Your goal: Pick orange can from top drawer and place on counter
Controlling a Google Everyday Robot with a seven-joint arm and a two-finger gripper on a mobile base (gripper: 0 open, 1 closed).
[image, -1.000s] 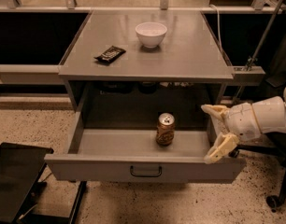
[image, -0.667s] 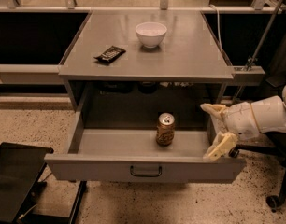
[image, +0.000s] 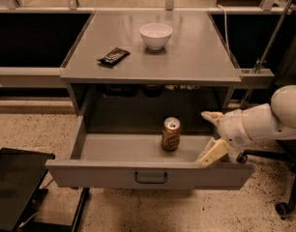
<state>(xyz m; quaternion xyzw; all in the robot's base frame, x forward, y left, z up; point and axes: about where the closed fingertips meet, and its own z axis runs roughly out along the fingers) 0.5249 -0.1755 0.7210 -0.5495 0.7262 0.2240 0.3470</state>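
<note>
The orange can stands upright in the open top drawer, right of the middle of its floor. My gripper is at the drawer's right end, to the right of the can and apart from it. It is open and empty, with one cream finger up near the back and the other finger low by the front panel. The white arm reaches in from the right. The grey counter lies above the drawer.
A white bowl stands at the back middle of the counter. A dark snack packet lies on its left part. A black chair seat is at the lower left. Chair legs stand at the lower right.
The gripper and arm have moved a little to the left, towards the can. The can has not moved.
</note>
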